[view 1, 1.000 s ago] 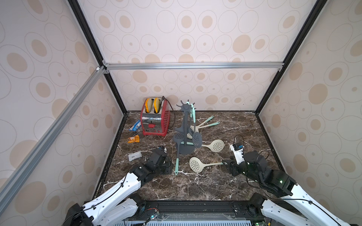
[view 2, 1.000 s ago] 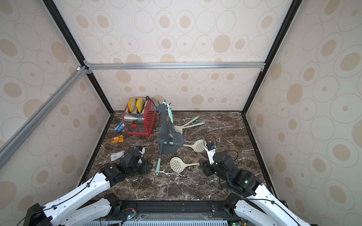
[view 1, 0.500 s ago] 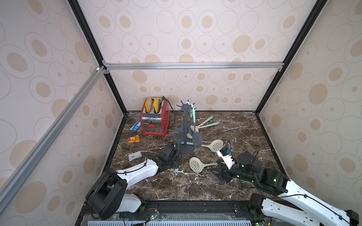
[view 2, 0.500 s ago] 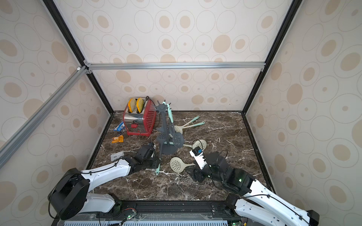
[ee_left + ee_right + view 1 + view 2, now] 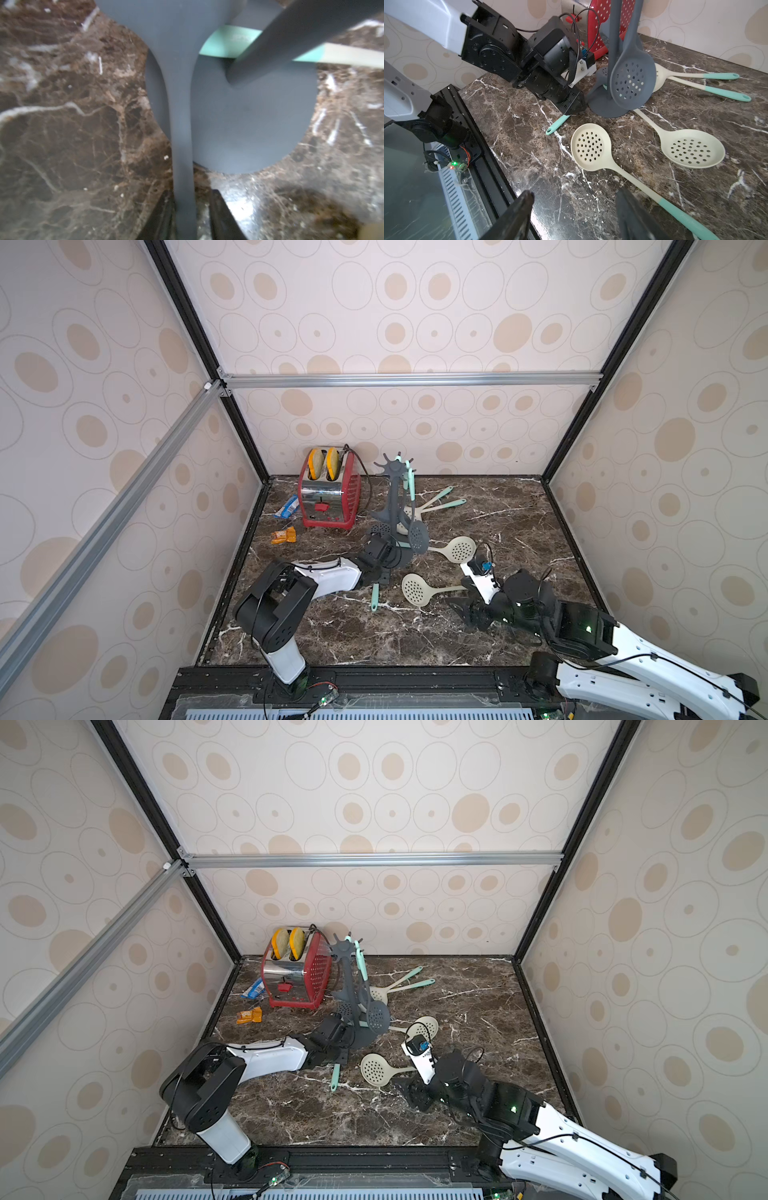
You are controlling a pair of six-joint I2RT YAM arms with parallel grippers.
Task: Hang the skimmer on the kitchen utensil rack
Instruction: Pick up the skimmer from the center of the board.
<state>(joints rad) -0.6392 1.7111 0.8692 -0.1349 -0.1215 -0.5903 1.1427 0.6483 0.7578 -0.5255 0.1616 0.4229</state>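
The kitchen utensil rack [image 5: 393, 467] is a tall dark grey stand with a slim pole, a round base and a star-shaped crown of curved hooks. It stands upright on the dark brown marble bench [image 5: 511, 526], just left of centre in both top views. One dark grey perforated skimmer with a mint-green handle [image 5: 417, 536] hangs from a crown hook, with its head just above the base.

The task's skimmer is a second dark grey perforated skimmer with a mint-green handle end [image 5: 375, 598]. It is not on a hook. It lies low at the left side of the rack base, with its perforated head beside the pole and its green end pointing toward the lower edge of the frame. In the left wrist view its grey handle crosses the rim of the round base.

The left gripper [image 5: 383, 574] is low on the bench at this handle. Its jaws stand narrowly apart with the handle between them. One finger [image 5: 164, 216] is against the handle and a thin gap shows at the other. Whether the handle is clamped cannot be told.

The right gripper [image 5: 467, 610] is raised well above the bench in the lower right of the frame. Its jaws are wide apart and hold nothing. It is above and near the handle of a cream perforated skimmer [image 5: 415, 589] that lies flat on the bench. A second cream skimmer [image 5: 459, 548] lies just right of the rack base. Two more cream skimmers [image 5: 661, 72] lie behind the rack.

A red toaster [image 5: 330, 499] with two yellow-orange slices in its slots stands at the back, left of the rack.
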